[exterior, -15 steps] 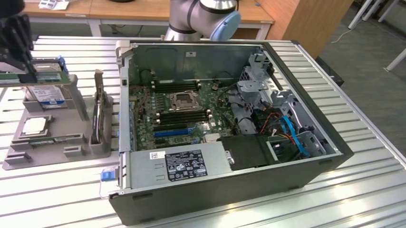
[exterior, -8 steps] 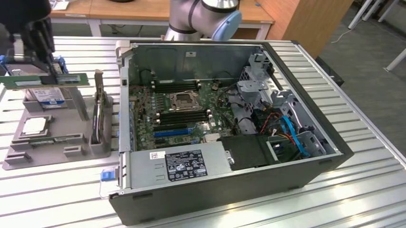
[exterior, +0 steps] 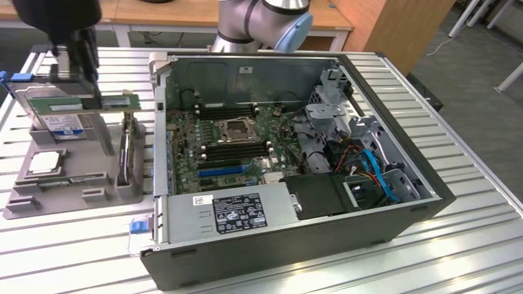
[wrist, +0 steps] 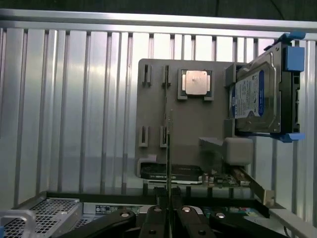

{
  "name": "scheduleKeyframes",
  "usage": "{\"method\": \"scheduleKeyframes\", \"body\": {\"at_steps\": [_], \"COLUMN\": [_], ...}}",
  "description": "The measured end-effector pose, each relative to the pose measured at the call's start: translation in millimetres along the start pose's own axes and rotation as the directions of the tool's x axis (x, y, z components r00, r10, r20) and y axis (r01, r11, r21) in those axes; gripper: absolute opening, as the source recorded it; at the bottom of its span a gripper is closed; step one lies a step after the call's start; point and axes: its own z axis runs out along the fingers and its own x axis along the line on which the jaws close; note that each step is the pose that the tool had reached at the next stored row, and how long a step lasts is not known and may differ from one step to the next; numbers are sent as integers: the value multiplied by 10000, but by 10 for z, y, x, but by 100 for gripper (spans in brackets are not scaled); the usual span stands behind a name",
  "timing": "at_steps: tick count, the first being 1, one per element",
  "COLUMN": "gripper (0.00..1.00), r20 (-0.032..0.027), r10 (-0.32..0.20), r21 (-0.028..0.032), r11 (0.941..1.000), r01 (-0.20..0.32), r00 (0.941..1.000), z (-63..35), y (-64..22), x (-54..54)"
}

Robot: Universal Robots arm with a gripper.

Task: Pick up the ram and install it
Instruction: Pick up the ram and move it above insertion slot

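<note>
My gripper (exterior: 80, 90) is shut on the ram (exterior: 119, 101), a long thin green stick held level in the air above the grey parts holder (exterior: 57, 190), at the exterior view's left. In the wrist view the ram (wrist: 169, 148) appears edge-on as a thin line rising from between my fingertips (wrist: 169, 210), with the holder (wrist: 193, 134) beneath it. The open computer case (exterior: 408, 208) lies to the exterior view's right. On its green motherboard (exterior: 245, 165), dark memory slots (exterior: 235, 150) run on either side of the CPU socket (exterior: 237, 128).
The holder carries a square silver CPU chip (exterior: 45, 162) (wrist: 196, 82), a hard drive (exterior: 59, 116) (wrist: 257, 96) with blue rails standing on edge, and a card (exterior: 124, 153) standing in a slot. The case holds a power supply (exterior: 237, 211), drive cages (exterior: 343, 116) and cables (exterior: 372, 168).
</note>
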Motion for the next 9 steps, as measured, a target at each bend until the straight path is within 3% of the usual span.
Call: {"method": "scheduleKeyframes", "body": {"at_steps": [9], "gripper": [14], "r20": [0], "r10": [0], "r21": [-20], "r11": [10000], "r01": [0], "r00": [10000], "z": [-20], "y": [-392], "x": [56]}}
